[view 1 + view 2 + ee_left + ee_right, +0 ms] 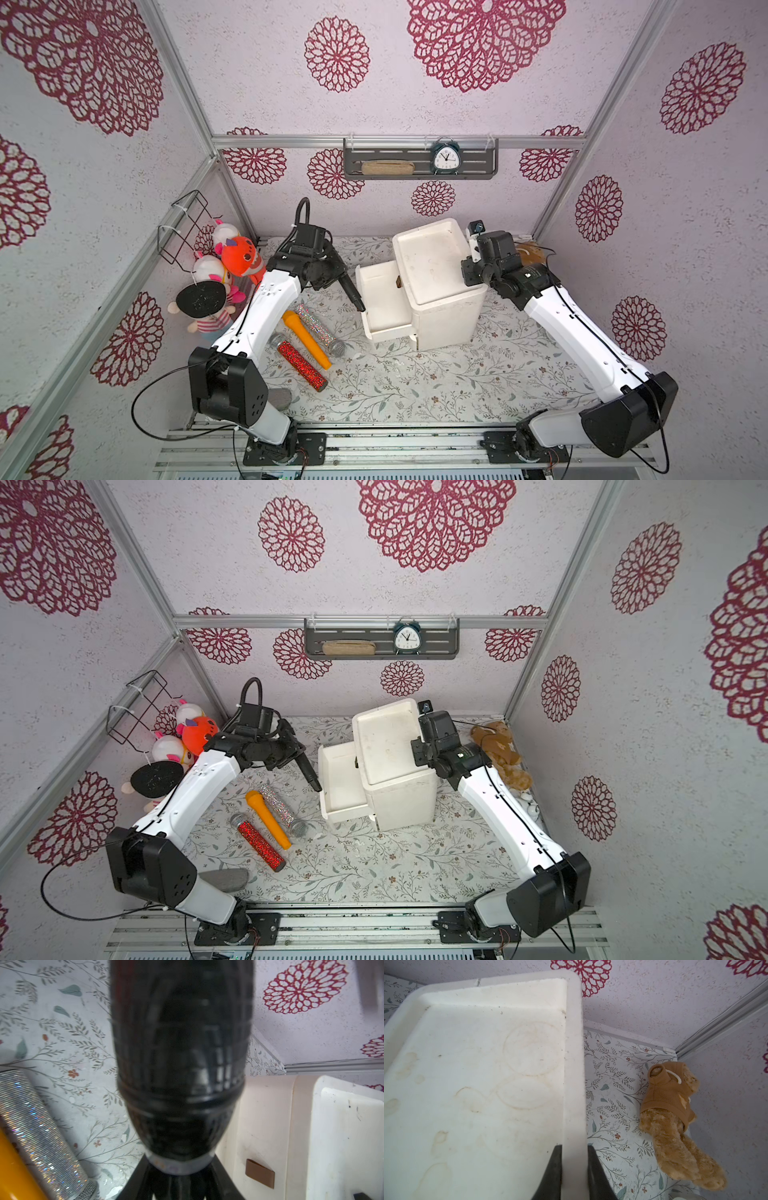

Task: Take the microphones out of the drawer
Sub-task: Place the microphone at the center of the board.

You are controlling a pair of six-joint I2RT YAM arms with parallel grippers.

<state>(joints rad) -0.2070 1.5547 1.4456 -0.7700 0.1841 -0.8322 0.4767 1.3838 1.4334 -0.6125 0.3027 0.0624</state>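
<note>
Black handheld microphone point(351, 292) hangs tilted in the left end effector point(336, 275), which is clenched around its upper part. Its lower end sits at the outer wall of the open white drawer point(388, 332), and I cannot tell whether the two touch. The drawer floor looks bare, so the lift-out seems nearly done.

To finish well, I would raise the microphone clear of the wall before swinging it outward, so the tip does not catch the rim. It should then go down on bare floral worktop point(415, 382), away from the others lying there. The right end effector point(574, 1159) is clamped on the raised rim of the white cabinet point(440, 324), which should steady it.

Count: four microphones in all. One is held and three lie close together on the worktop: an orange plastic one point(307, 338), a silver glitter one point(320, 330) and a red glitter one point(301, 365). One drawer stands open, and there are two arms.
</note>
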